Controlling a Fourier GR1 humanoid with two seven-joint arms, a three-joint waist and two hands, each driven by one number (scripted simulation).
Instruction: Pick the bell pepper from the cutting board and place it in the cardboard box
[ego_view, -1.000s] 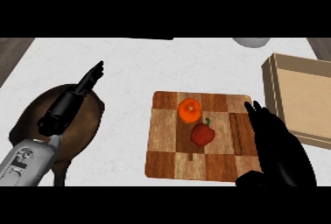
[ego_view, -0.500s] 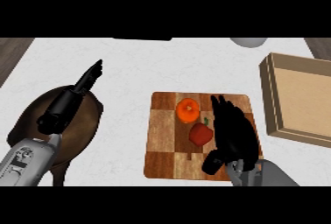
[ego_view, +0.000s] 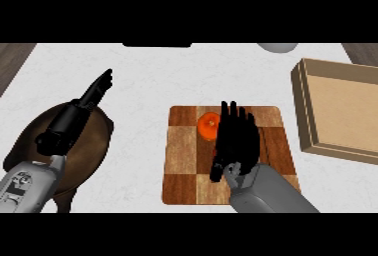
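The checkered wooden cutting board (ego_view: 184, 167) lies in the middle of the white counter. My right hand (ego_view: 238, 137) is spread flat over its centre, fingers straight and pointing away from me. The red bell pepper is hidden beneath that hand. An orange round fruit (ego_view: 208, 125) shows just left of the fingers, at the board's far part. The cardboard box (ego_view: 305, 112) stands open-topped to the right of the board, with nothing visible inside. My left hand (ego_view: 92, 95) rests at the left, fingers straight, well away from the board.
A brown rounded object (ego_view: 100, 150) lies under my left forearm at the left. A grey round item (ego_view: 277, 47) and a dark flat shape (ego_view: 156, 45) sit at the counter's far edge.
My right hand has moved left from the board's right edge onto the board and now covers the red bell pepper. The left hand has not moved.
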